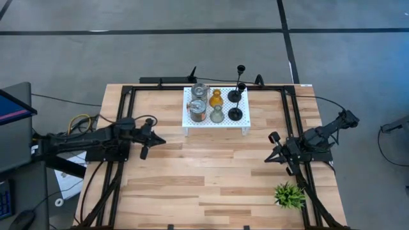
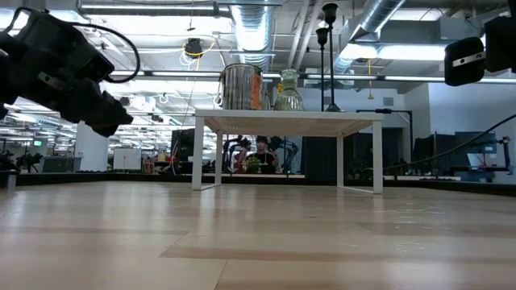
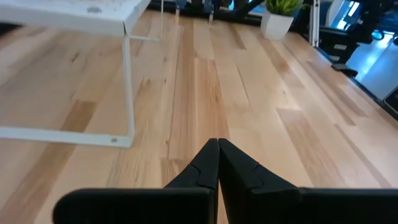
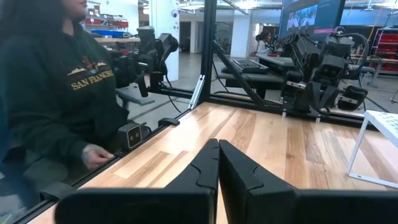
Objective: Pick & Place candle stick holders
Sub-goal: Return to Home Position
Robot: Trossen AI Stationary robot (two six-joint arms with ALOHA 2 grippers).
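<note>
Six candle stick holders stand on the white perforated stand [image 1: 215,121] at the table's far middle: two silvery jars [image 1: 198,110], an amber glass one [image 1: 216,98], a grey-green one [image 1: 217,115] and two black thin-stemmed ones [image 1: 235,114]. In the low view the jar [image 2: 242,87], the grey-green holder [image 2: 289,91] and the black stems [image 2: 328,56] show on the stand [image 2: 286,121]. My left gripper [image 1: 161,140] is shut and empty, left of the stand and above the table. My right gripper [image 1: 267,160] is shut and empty at the right.
A spiky green plant [image 1: 289,195] stands at the table's near right corner, close to my right arm; it also shows in the left wrist view [image 3: 278,14]. A person in a dark sweatshirt [image 4: 56,93] sits beyond the table's near edge. Bare wood lies between the arms.
</note>
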